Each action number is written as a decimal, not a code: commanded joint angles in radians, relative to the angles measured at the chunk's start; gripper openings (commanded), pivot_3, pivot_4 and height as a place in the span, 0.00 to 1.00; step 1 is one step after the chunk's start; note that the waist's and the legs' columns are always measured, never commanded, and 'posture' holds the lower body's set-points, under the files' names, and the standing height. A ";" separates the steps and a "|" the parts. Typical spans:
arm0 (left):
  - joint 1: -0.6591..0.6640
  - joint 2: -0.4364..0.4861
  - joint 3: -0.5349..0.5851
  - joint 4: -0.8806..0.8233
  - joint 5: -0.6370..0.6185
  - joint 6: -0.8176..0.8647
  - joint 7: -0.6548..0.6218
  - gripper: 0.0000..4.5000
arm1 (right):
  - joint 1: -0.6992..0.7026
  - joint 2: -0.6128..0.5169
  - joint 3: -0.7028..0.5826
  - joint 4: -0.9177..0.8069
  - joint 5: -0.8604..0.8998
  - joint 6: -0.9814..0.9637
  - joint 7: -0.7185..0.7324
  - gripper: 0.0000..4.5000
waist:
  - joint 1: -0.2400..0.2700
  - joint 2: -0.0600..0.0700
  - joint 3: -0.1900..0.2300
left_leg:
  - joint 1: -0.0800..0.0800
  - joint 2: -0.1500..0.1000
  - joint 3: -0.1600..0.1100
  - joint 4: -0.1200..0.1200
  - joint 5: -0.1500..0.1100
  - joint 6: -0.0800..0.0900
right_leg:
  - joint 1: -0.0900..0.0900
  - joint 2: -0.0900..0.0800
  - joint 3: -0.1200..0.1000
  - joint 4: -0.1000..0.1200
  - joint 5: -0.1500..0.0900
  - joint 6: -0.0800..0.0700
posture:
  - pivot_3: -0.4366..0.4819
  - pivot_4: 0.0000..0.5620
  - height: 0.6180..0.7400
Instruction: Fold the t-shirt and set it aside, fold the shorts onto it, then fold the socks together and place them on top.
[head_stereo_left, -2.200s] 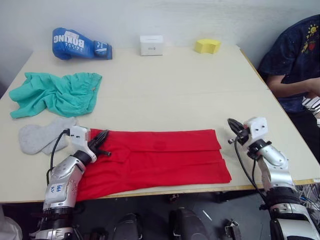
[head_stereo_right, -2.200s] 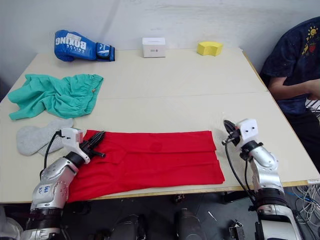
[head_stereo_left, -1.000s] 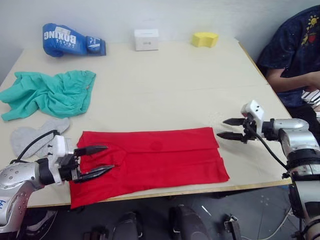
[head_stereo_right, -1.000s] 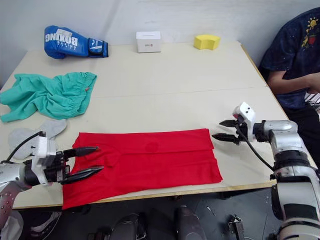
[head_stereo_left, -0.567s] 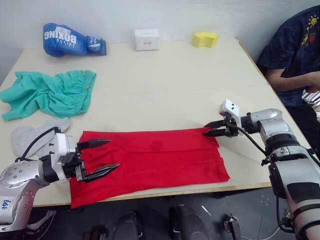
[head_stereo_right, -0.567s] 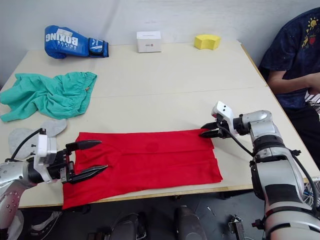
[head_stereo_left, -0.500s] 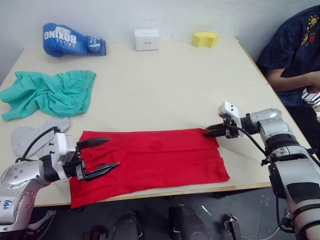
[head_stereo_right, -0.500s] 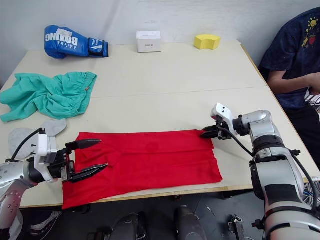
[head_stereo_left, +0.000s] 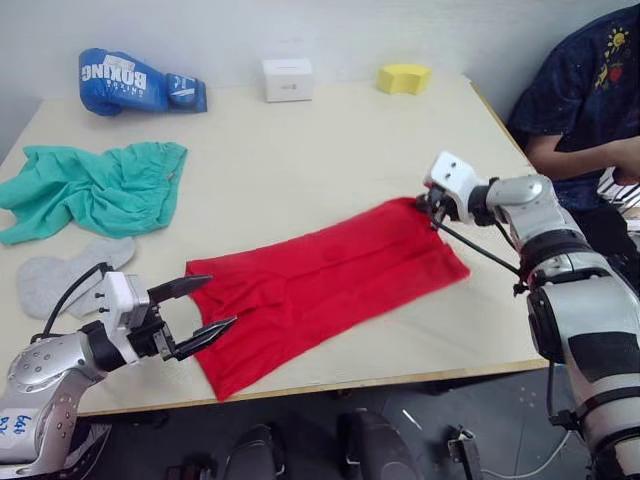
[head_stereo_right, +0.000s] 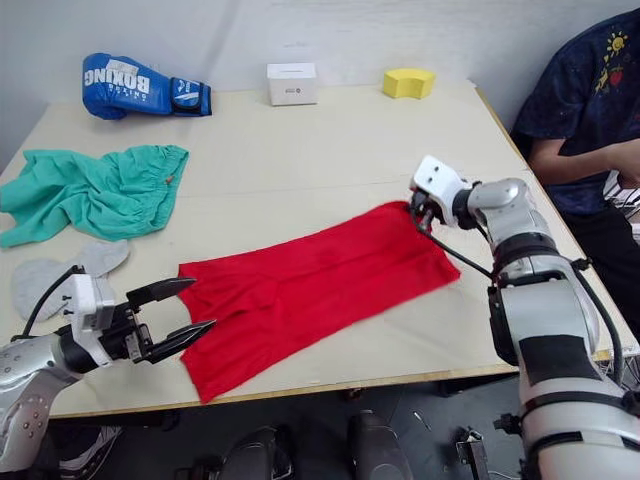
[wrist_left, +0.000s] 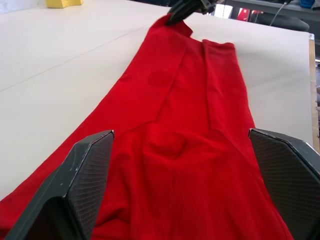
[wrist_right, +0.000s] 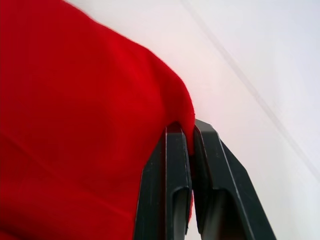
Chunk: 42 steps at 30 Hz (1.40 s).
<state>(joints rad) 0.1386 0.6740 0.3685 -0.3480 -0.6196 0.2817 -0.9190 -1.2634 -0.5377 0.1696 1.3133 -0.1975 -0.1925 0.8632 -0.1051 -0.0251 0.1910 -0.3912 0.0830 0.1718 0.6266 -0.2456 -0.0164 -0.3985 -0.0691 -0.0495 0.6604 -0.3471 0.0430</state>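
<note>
On the near half of the bench (head_stereo_left: 330, 130), lay the t-shirt (head_stereo_left: 330, 285), already narrowed to a long red strip, long axis running slantwise from the near left corner up toward the far right. At the far right end, pinched a corner of it between the closed fingers of the right gripper (head_stereo_right: 417, 211), cloth seen clamped between the two pads in the right wrist view. At the near left end, hovered the left gripper (head_stereo_left: 205, 310) with fingers spread wide, just beside the strip's edge and touching nothing; in the left wrist view, lay the red cloth straight ahead between the two open fingers. Judged the coming move to hinge on that: near end directly in front of the left gripper, far end already held by the right, so a lengthwise fold of one end toward the other. To the left, well apart, lay the shorts (head_stereo_left: 95, 188) crumpled, and the socks (head_stereo_left: 55, 280) flat just nearer than them, partly cut off behind the left arm. Could not make out the collar or sleeves, presumably tucked inside the folds
</note>
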 joint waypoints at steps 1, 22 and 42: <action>-0.013 -0.011 -0.003 -0.025 0.012 -0.025 0.019 1.00 | -0.014 0.005 -0.045 0.014 0.016 0.004 -0.024 0.06 | 0.000 0.000 0.000 | 0.000 0.000 0.000 0.000 0.000 0.000 | 0.000 0.000 0.000 0.000 0.000 0.000 | 0.48 0.27 1.00; -0.351 -0.007 -0.150 0.229 0.085 -0.032 -0.024 1.00 | 0.527 -0.238 -0.415 -0.927 0.485 0.803 0.207 0.99 | 0.046 0.009 0.006 | -0.015 -0.017 -0.049 -0.011 0.021 0.005 | 0.016 -0.016 -0.052 -0.011 0.000 0.004 | 0.48 0.27 1.00; -1.122 -0.149 -0.515 1.225 0.483 -0.098 -0.160 1.00 | 1.065 0.105 -0.762 -1.872 0.912 1.793 -0.466 0.99 | 0.083 0.001 0.005 | -0.021 -0.017 -0.045 -0.011 0.024 0.009 | 0.002 -0.010 -0.046 -0.003 0.003 0.001 | 0.48 0.27 1.00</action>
<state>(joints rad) -0.9431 0.5201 -0.1509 0.8430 -0.1611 0.2246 -1.0781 -0.1938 -0.4430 -0.6097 -0.5153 0.7365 1.6070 0.4456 -0.0220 -0.0239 0.1964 -0.4124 0.0665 0.1261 0.6151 -0.2218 -0.0074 -0.3967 -0.0791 -0.0952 0.6574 -0.3437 0.0437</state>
